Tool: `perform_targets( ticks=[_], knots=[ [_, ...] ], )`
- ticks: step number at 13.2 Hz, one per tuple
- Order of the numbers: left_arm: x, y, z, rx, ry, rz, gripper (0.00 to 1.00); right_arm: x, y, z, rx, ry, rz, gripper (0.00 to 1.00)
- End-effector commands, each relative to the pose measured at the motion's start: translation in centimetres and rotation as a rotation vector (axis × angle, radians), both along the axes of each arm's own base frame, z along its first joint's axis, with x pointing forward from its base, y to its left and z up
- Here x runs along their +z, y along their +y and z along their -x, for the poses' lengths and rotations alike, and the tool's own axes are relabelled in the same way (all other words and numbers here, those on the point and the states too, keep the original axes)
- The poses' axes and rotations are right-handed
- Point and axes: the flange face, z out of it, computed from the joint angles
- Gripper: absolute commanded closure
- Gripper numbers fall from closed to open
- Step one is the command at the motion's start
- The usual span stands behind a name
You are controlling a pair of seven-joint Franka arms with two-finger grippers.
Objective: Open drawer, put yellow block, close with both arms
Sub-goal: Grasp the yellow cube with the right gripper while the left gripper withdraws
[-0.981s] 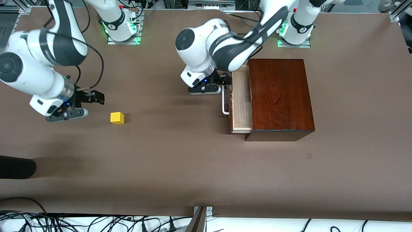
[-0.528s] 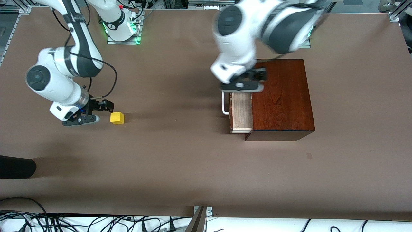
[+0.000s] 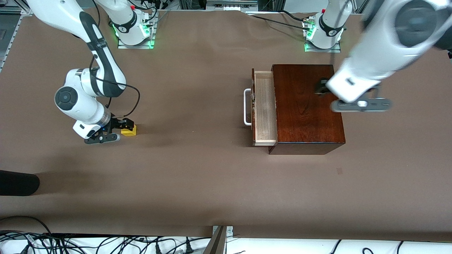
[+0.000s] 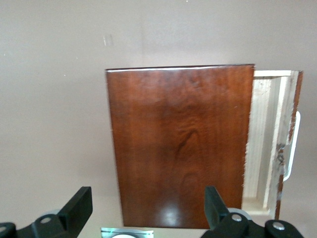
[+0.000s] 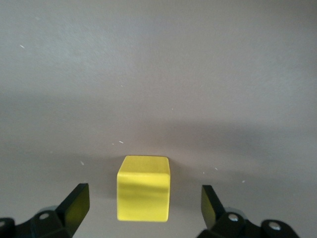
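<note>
The yellow block (image 3: pixel 130 133) (image 5: pixel 143 188) rests on the brown table toward the right arm's end. My right gripper (image 3: pixel 126 126) (image 5: pixel 143 206) is just above the block, open and still coming down, with neither finger touching it. The drawer (image 3: pixel 265 106) (image 4: pixel 260 148) stands partly pulled out of the dark wooden box (image 3: pixel 307 106) (image 4: pixel 178 148), its pale tray empty and its white handle (image 3: pixel 247 107) (image 4: pixel 294 144) free. My left gripper (image 3: pixel 322 88) (image 4: pixel 147 208) hangs high over the box top, open and holding nothing.
A black rounded object (image 3: pixel 17 182) lies at the table's near edge toward the right arm's end. Cables (image 3: pixel 106 243) run along the edge nearest the front camera. The two arm bases (image 3: pixel 134 28) (image 3: pixel 323 30) stand at the farthest edge.
My left gripper left the drawer front and rose across the box toward the left arm's end. My right gripper moved in and down to just above the yellow block. The drawer stayed open.
</note>
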Motion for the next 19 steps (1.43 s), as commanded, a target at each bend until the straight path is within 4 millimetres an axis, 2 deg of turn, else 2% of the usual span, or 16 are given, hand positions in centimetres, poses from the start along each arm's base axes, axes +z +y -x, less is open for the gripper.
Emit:
perform_targets(
  ticks=[1,4,5,6,7,9,11,12,13,15,17,19],
  knots=[
    [0.1,6.6,2.0,-0.08,-0.031,0.055,0.0,-2.0,-0.3,1.2,-0.023,-0.015,-0.009,0.0],
    [0.0,11.6,3.6,-0.05,-0.123,0.051,0.0,-3.5,-0.3,1.7,-0.023,-0.028,-0.007,0.02],
    [0.1,12.9,3.9,-0.028,-0.137,0.051,0.0,-4.0,-0.2,1.9,-0.032,-0.023,-0.007,0.04],
    [0.5,13.2,4.2,-0.023,-0.145,0.051,0.0,-4.2,-0.1,1.9,-0.034,-0.02,-0.007,0.07],
    [1.1,13.2,4.7,-0.028,-0.156,0.052,0.0,-4.4,-0.2,2.0,-0.036,-0.017,-0.006,0.18],
    [1.5,12.6,5.0,-0.039,-0.148,0.05,0.0,-4.7,-0.2,2.1,-0.034,-0.009,-0.004,0.62],
    [1.8,11.5,4.8,-0.052,-0.143,0.037,0.0,-4.3,0.2,1.8,-0.024,-0.012,-0.006,0.98],
    [1.7,11.6,4.8,-0.049,-0.14,0.037,0.0,-3.2,0.7,1.3,-0.008,-0.031,-0.01,1.0],
    [1.7,11.5,4.9,-0.05,-0.138,0.037,0.0,-1.3,1.4,0.7,0.007,-0.05,-0.018,1.0],
    [1.7,11.5,4.9,-0.05,-0.138,0.037,0.0,3.4,3.8,-1.2,0.047,-0.066,-0.041,1.0],
    [1.7,11.5,4.9,-0.052,-0.138,0.037,0.0,8.5,4.9,-3.6,0.074,-0.055,-0.045,1.0],
    [1.7,11.4,4.9,-0.053,-0.138,0.037,0.0,13.7,8.2,-5.1,0.158,-0.002,-0.051,1.0]
  ],
)
